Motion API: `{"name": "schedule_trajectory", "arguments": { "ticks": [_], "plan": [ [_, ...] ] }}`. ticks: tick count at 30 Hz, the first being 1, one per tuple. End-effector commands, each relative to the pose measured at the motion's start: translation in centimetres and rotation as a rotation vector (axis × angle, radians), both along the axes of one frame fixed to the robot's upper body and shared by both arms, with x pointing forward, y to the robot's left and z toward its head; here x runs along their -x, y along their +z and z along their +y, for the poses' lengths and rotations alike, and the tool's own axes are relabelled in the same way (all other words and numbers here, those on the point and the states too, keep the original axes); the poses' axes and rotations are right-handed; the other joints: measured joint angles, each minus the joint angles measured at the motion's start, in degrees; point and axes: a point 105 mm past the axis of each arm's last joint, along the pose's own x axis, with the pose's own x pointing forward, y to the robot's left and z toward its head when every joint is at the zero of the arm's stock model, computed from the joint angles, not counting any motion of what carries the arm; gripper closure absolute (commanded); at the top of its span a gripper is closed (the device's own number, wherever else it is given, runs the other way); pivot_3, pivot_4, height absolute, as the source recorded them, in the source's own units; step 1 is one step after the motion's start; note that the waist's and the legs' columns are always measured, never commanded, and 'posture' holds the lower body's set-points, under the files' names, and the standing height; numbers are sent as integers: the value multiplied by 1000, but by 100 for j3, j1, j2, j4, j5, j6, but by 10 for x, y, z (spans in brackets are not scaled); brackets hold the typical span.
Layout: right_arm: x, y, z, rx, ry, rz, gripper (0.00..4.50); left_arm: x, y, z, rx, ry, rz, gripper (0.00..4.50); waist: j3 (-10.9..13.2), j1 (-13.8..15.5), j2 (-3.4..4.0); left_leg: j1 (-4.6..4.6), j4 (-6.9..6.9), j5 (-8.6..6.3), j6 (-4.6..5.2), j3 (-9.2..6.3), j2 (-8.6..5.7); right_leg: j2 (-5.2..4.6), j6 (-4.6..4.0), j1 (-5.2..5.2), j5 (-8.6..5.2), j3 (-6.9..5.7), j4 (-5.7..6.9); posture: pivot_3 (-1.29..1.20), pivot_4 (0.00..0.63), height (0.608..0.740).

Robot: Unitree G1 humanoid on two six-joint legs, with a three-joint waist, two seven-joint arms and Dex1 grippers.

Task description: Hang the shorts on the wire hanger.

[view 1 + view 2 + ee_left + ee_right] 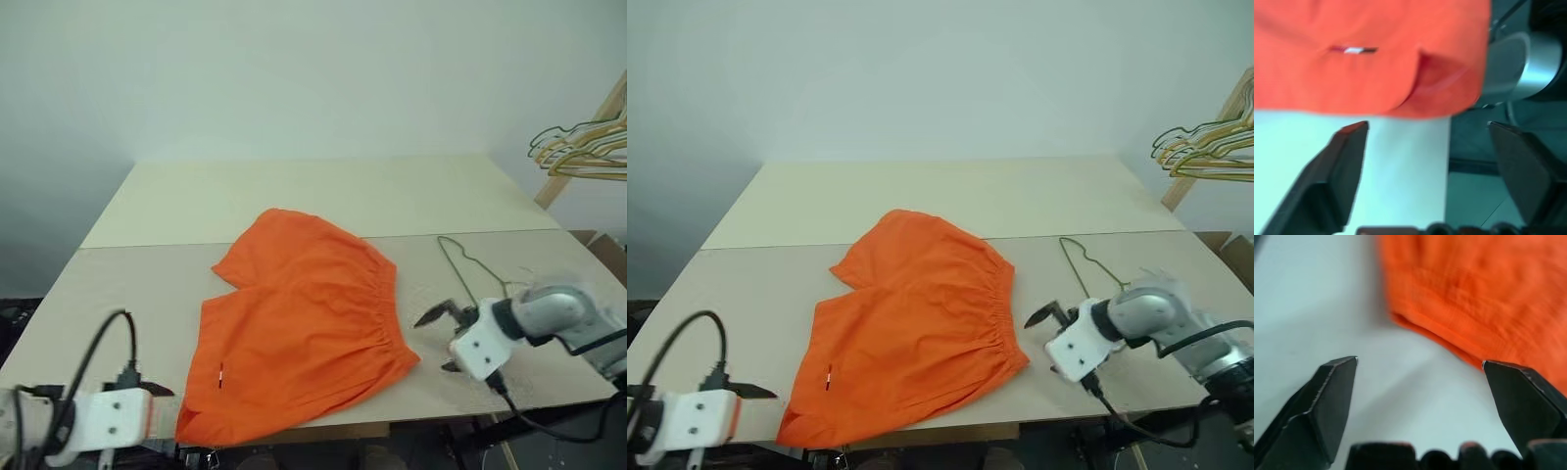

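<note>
The orange shorts (304,323) lie flat on the table (118,284), gathered waistband toward the right and a tiny white mark (1354,50) near the front hem. The wire hanger (458,257) lies on the table just right of the waistband, its near part hidden behind my right arm. Beside the waistband's front corner, my right gripper (441,340) is open, with nothing between its fingers (1332,396) and orange fabric (1488,289) just ahead. My left gripper (162,397) hovers open at the table's front edge, close to the shorts' front left corner (1440,83) and apart from it.
A bunch of wire hangers (583,147) hangs on a wooden rack at the far right, off the table. A seam (147,246) runs across the table under the back part of the shorts. The shorts' front hem lies at the table's front edge (392,428).
</note>
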Motion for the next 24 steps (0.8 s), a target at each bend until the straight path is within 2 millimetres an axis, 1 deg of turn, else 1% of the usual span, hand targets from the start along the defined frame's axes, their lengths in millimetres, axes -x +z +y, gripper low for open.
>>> {"name": "schedule_trajectory", "arguments": {
  "ticks": [1, 3, 5, 8, 9, 11, 12, 14, 16, 19, 24],
  "plan": [
    [-27, 32, -12, -178, -289, -60, 0, -17, 31, -6, 152, 37, -125, 8, -1, 1, -1, -1, 0, -1, 1, 0, 4, 0, -1, 0, 0, 1, 2, 79, 0, 740],
    [-40, 33, -22, -284, -452, -58, 0, -28, 47, -22, 308, 34, -180, 8, -4, 5, -8, 1, 0, -4, 3, -1, 3, 2, 2, 2, 2, 1, 3, 67, 0, 740],
    [-54, 31, -32, -391, -629, -26, 0, -35, 55, -34, 417, 31, -208, 8, -6, 1, -13, -1, 0, -2, -2, -3, 4, 3, 2, 1, 3, 0, 6, 58, 0, 740],
    [-72, 23, -54, -549, -925, 82, 0, -45, 59, -54, 544, 24, -229, 8, -5, -6, -9, -10, 1, 10, -25, 2, -8, 3, 2, 4, 5, 13, 6, 50, 0, 740],
    [-74, 20, -58, -572, -977, 103, 0, -47, 59, -58, 566, 24, -231, 8, -5, -8, -8, -15, 1, 10, -25, 5, -12, 3, 3, 5, 6, 20, 7, 50, 0, 740],
    [-81, 11, -73, -617, -1140, 155, 0, -50, 58, -72, 608, 14, -232, 8, -6, -12, -7, -15, 0, 11, -26, 6, -15, 5, 3, 2, 7, 23, 5, 55, 0, 740],
    [-83, 7, -78, -629, -1193, 174, 0, -52, 57, -76, 619, 12, -235, 8, -7, -13, -6, -15, 0, 11, -27, 7, -15, 6, 3, 2, 7, 23, 5, 55, 0, 740],
    [-87, 3, -83, -656, -1265, 206, 0, -54, 56, -82, 630, 3, -237, 8, -7, -18, -5, -16, -2, 11, -27, 9, -18, 7, 4, 2, 7, 26, 3, 53, 0, 740],
    [-89, -8, -87, -664, -1335, 256, 0, -53, 57, -90, 677, -21, -227, 8, -8, -31, -4, -16, -5, 12, -30, 9, -17, 8, 4, 1, 7, 26, 4, 54, 0, 740],
    [-92, -21, -85, -680, -1380, 337, 0, -57, 61, -100, 743, -28, -244, 8, -9, -43, -2, -16, -7, 14, -33, 13, -17, 10, 4, 8, 7, 29, 5, 56, 0, 740],
    [-94, -47, -92, -620, -1500, 411, 0, -60, 65, -111, 808, -42, -257, 8, -16, -79, 12, -15, -6, 14, -33, 12, -22, 9, 8, 16, 9, 33, 4, 63, 0, 740]
  ]
}}
